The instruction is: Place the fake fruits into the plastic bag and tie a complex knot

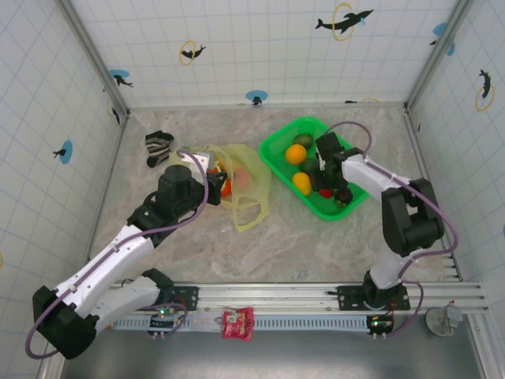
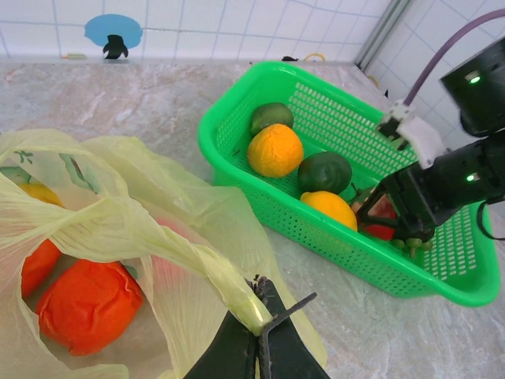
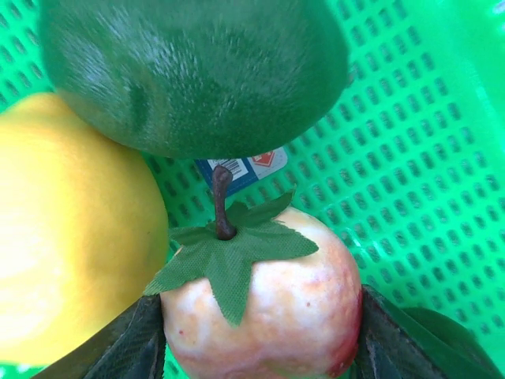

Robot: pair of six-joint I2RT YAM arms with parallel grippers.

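Right claw [image 3: 260, 339] sits inside green basket [image 3: 418, 118], fingers pressed on both flanks of pink-white apple [image 3: 276, 292], stem pointing at dark green fruit [image 3: 197, 71]. Plastic bag [image 2: 142, 205] lies on desk [image 2: 118, 95] just left of basket. Left claw [image 2: 259, 339] pinches bag rim tight, lifted. Apple must travel leftward, I judge; right arm nearer.
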